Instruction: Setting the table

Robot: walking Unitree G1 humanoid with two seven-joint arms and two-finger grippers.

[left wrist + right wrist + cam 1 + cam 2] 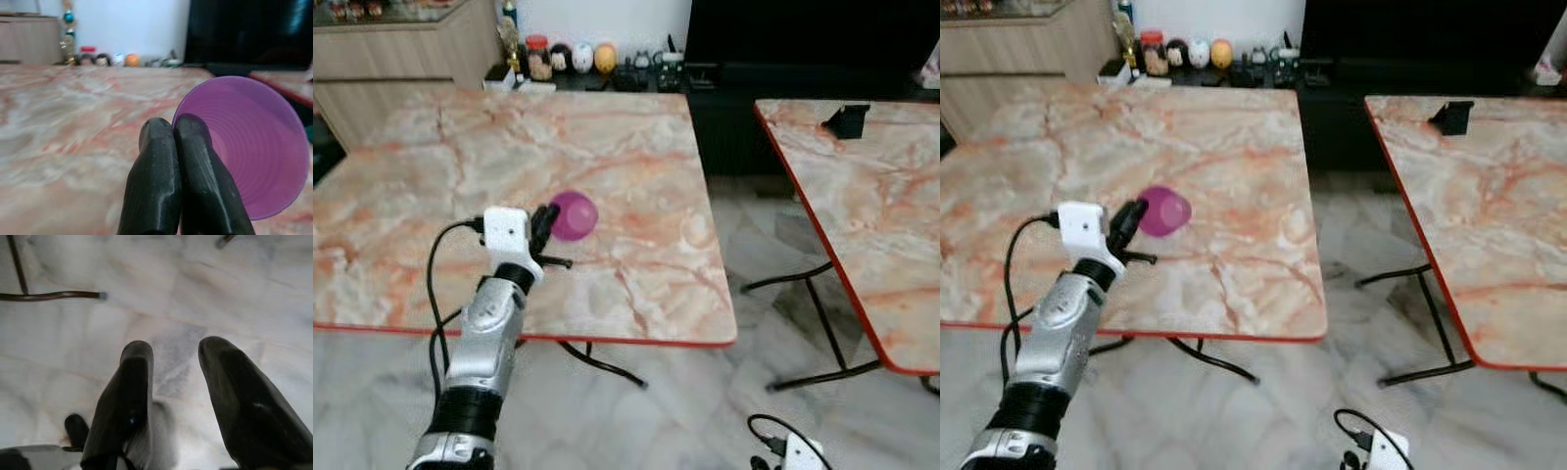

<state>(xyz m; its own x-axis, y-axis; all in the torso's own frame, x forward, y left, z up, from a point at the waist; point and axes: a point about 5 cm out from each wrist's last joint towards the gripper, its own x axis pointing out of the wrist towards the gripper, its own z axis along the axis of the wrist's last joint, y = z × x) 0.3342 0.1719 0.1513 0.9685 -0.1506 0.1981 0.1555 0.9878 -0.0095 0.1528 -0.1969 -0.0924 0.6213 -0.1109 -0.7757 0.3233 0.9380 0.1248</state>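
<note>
Big marble table (pixel 607 147) is sitting under and ahead of the left claw (pixel 544 223); a 2nd table (pixel 862 196) is standing well off to the claw's right w/ a floor gap between. Left arm is reaching out over the near part of the big table.

Purple cup (pixel 574 215) is held on its side above that table, right at the claw tips, a bit ahead and to the right of them. In the wrist view the cup (pixel 249 147) is showing its open mouth toward the cam, so its long axis is running roughly along the claw's reach, base pointing away, slightly angled right.

Left claw: both fingers (pixel 156 186) are pressing together side by side, no gap showing. They're overlapping the near-left rim of the cup, and a bit of rim is pinched between them. Looks closed on the rim.

Right claw (pixel 171 396) is hanging low over the floor, fingers spread apart, holding nothing, well apart from the cup. So left arm is clearly the nearer one.

Judging by this: cup is already held by the rim and needs setting down on a table.
</note>
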